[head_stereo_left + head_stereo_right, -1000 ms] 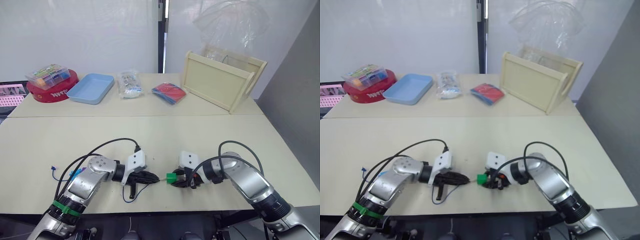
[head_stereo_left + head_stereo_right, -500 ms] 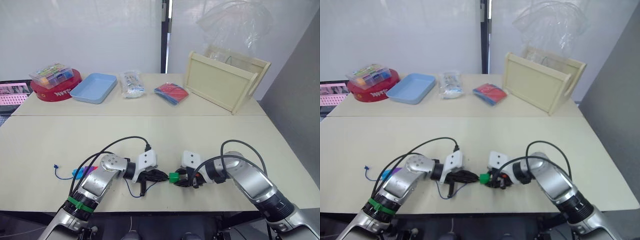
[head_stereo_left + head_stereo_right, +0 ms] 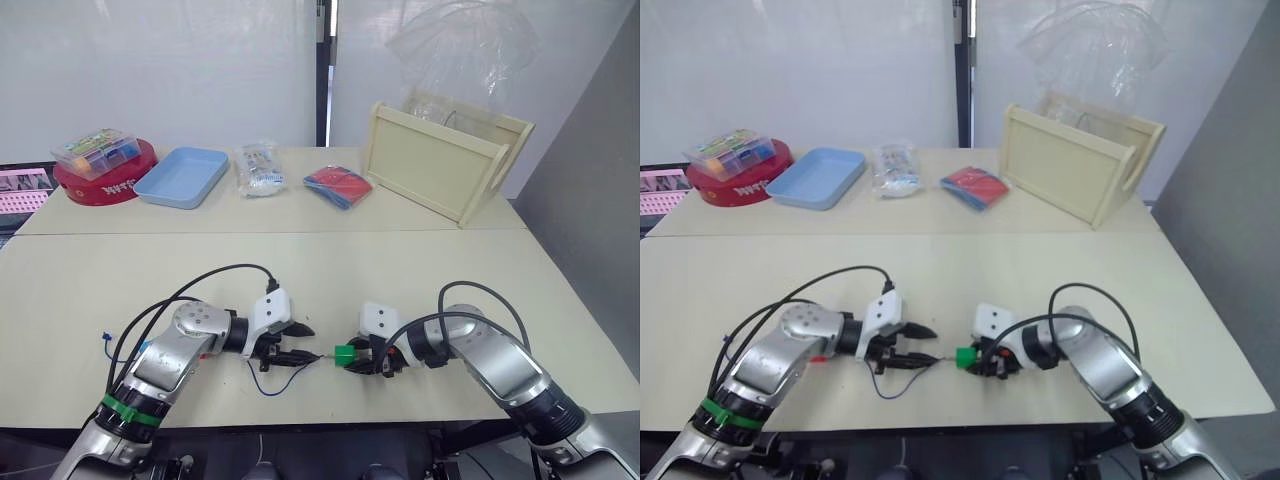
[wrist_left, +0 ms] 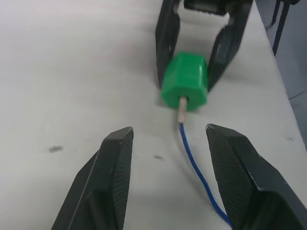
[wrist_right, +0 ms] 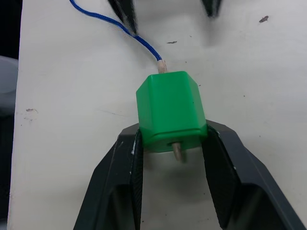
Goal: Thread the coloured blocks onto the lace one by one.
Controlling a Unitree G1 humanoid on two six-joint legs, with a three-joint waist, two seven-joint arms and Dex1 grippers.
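Note:
My right gripper [image 3: 354,358] is shut on a green block [image 3: 344,354], holding it just above the near table. The lace [image 4: 195,165], a thin dark-blue string, has its pale tip [image 4: 182,113] pushed into the block's hole. In the right wrist view the tip's end [image 5: 177,152] pokes out of the green block [image 5: 170,109] on the side toward the wrist. My left gripper [image 3: 298,343] is open a short way left of the block, its fingers [image 4: 117,158] either side of the lace without touching it. The lace loops back [image 3: 268,384] toward my left arm. A light blue block [image 3: 147,347] peeks out beside that arm.
On the far table stand a red round tin [image 3: 105,182] with a clear box of pieces [image 3: 98,151], a light blue tray [image 3: 183,176], a plastic bag [image 3: 258,168], a red-and-blue packet [image 3: 337,186] and a wooden crate [image 3: 440,160]. Black cables [image 3: 200,285] arch over both arms.
My left gripper has opened, let go of the lace and drawn back a little to the left. The lace tip now sits through the green block. The right gripper has held still.

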